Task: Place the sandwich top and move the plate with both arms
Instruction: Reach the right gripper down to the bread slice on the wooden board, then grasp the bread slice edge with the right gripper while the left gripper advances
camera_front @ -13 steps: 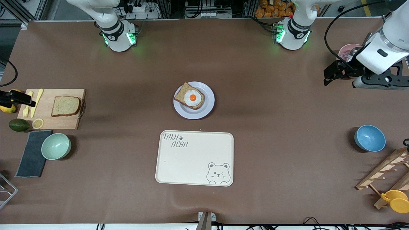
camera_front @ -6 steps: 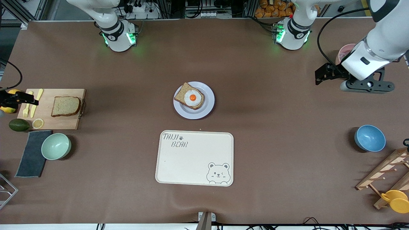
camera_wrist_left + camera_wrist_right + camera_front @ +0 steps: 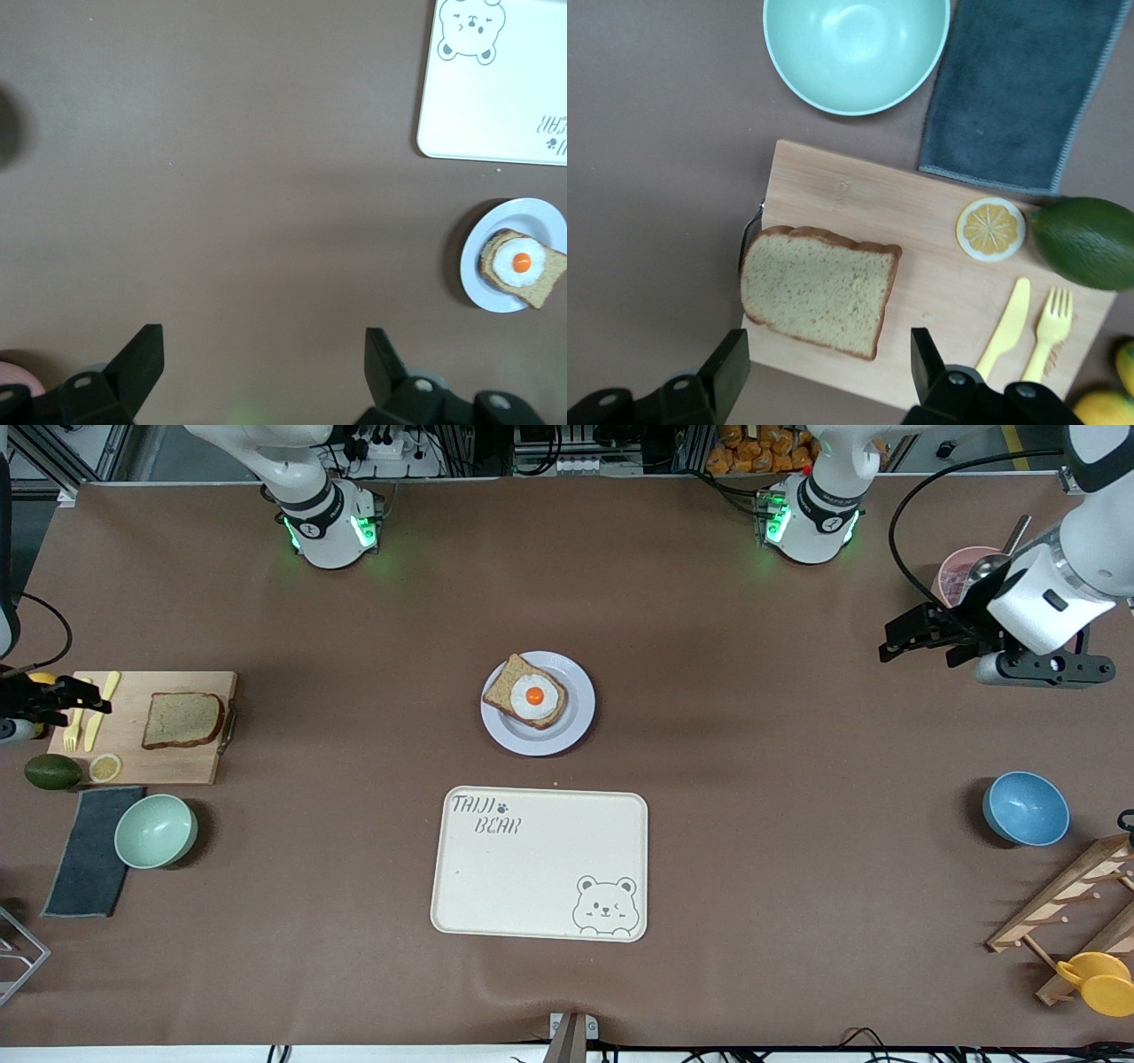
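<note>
Brown wholemeal, the sandwich top (image 3: 182,720) lies flat on the wooden cutting board (image 3: 142,766) toward the right arm's end of the table (image 3: 762,850), untouched. The right gripper (image 3: 824,372) hangs over the board's edge w/ its fingers spread wide, nothing between them; in the right wrist view the slice sits just past the fingertips. The plate (image 3: 576,726) is mid-table, just farther from the front camera than the bear-printed tray (image 3: 539,864), and carries the egg-topped bread (image 3: 525,692). The left gripper (image 3: 261,350) hangs over bare table near the left arm's end, close to a pink cup (image 3: 955,571), fingers spread and empty, well apart from the plate. Progress, as I judge it: nothing done yet; the slice is not grasped, not placed on the egg, and the plate is not moved. All steps are left, approx. at the reach-for-bread stage. Count: 2 bread slices (1 plain, 1 w/ egg), 1 plate, 1 tray, 2 bowls, i.e. mint bowl (image 3: 156,830) and blue bowl (image 3: 1025,808), 1 dark cloth (image 3: 89,868), 1 avocado (image 3: 51,771), 1 lemon slice (image 3: 104,767), 1 yellow knife (image 3: 101,708), 1 yellow fork (image 3: 74,722), 2 arms.
</note>
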